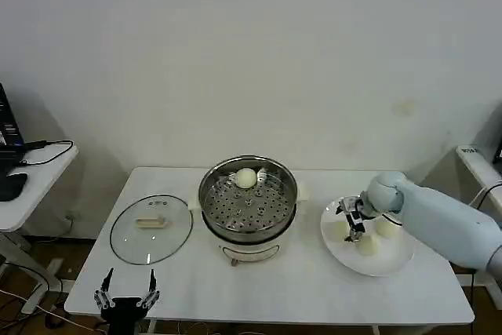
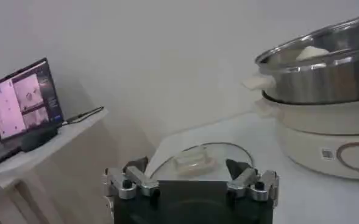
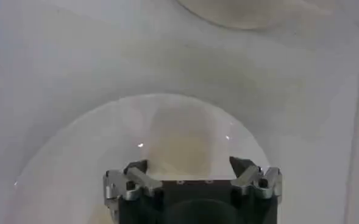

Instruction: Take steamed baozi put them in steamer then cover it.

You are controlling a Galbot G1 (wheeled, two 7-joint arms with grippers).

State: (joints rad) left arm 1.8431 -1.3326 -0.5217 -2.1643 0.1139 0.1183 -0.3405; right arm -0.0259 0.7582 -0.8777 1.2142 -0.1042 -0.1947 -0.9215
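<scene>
Right gripper [image 1: 351, 221] spread open over a pale bun [image 3: 180, 139] on the flat white plate [image 1: 392, 263], one round cream bun [image 1: 246, 178] in the shiny steel steamer [image 1: 248, 202], clear glass lid [image 1: 150, 228] on the white table [image 1: 298, 284] (left of the pot), left gripper [image 1: 125, 288] open, empty, near the table's front edge.

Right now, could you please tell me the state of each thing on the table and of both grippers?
Steamer: uncovered, one baozi on its tray.
Cover: flat on the table, left of the steamer.
Plate: holds three baozi.
Right gripper: open, over the plate, around a baozi.
Left gripper: open, empty, at the table's near edge by the cover.
</scene>
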